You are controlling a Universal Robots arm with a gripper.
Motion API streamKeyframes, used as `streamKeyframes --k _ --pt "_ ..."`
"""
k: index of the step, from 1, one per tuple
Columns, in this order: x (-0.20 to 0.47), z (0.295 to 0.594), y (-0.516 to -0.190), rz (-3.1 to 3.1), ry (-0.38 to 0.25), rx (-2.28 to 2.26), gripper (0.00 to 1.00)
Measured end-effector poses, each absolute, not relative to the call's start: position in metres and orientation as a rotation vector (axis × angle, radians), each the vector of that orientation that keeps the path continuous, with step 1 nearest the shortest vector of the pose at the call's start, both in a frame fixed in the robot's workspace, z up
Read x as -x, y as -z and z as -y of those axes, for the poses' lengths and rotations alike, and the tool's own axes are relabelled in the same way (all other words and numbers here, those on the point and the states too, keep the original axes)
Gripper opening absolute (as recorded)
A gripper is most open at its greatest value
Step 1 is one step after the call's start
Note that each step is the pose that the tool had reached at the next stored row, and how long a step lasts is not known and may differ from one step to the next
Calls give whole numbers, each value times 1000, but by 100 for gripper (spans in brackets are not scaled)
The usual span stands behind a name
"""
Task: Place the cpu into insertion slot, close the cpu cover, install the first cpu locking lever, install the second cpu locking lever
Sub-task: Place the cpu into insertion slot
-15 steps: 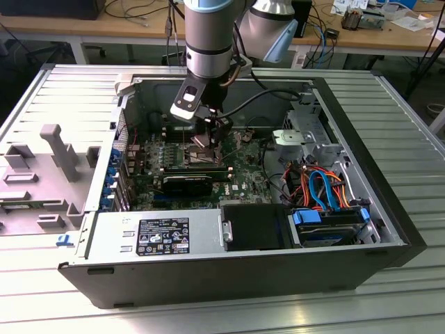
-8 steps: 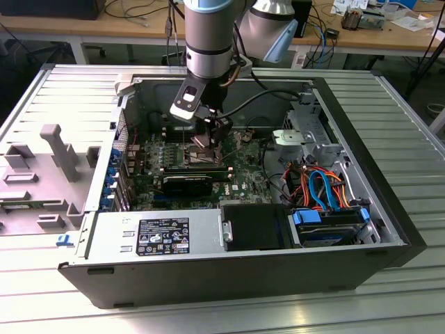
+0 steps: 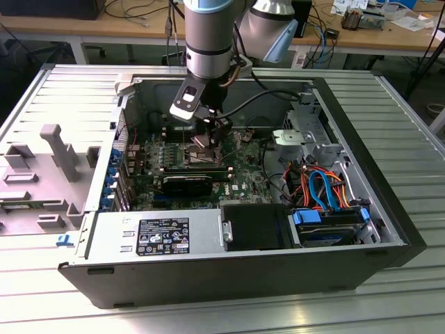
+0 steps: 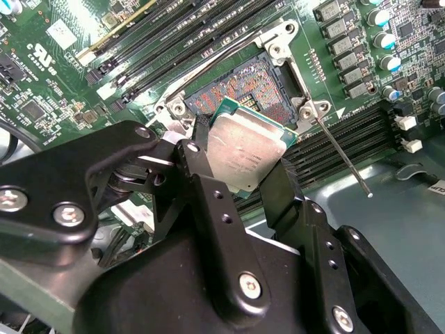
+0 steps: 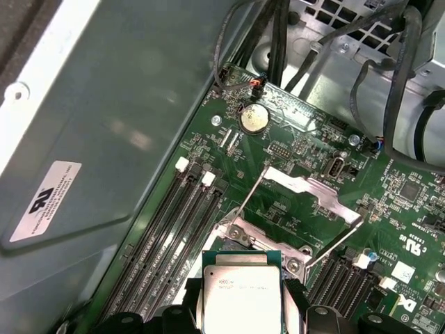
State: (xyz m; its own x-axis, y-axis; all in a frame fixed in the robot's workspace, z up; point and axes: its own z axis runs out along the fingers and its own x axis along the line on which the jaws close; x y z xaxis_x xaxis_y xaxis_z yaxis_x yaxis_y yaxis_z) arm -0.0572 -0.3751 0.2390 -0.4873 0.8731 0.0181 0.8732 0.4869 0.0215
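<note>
My gripper point(image 4: 236, 167) is shut on the cpu point(image 4: 243, 147), a silver-topped square chip with a green rim held by two opposite edges. It hangs tilted just above the insertion slot point(image 4: 240, 87), whose open pin field shows on the green board. In the first wrist view the cpu point(image 5: 240, 292) sits between the black fingers point(image 5: 306, 316), and the cpu cover point(image 5: 309, 189) stands swung open beyond the socket. Two thin locking levers point(image 5: 249, 195) point(image 5: 338, 239) stick up, unlatched. In the exterior view the gripper point(image 3: 212, 136) is low inside the computer case point(image 3: 208, 278).
Long black memory slots point(image 4: 188, 35) flank the socket on both sides. A black graphics card point(image 3: 188, 182) lies toward the near side, with a power supply point(image 3: 156, 233) and cabled drive bays point(image 3: 327, 202) nearer still. A grey case wall point(image 5: 118, 118) rises close beside the socket.
</note>
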Motion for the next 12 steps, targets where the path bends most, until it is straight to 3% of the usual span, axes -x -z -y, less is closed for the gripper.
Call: streamKeyframes --k 12 --pt "57 375 -238 2697 43 1602 54"
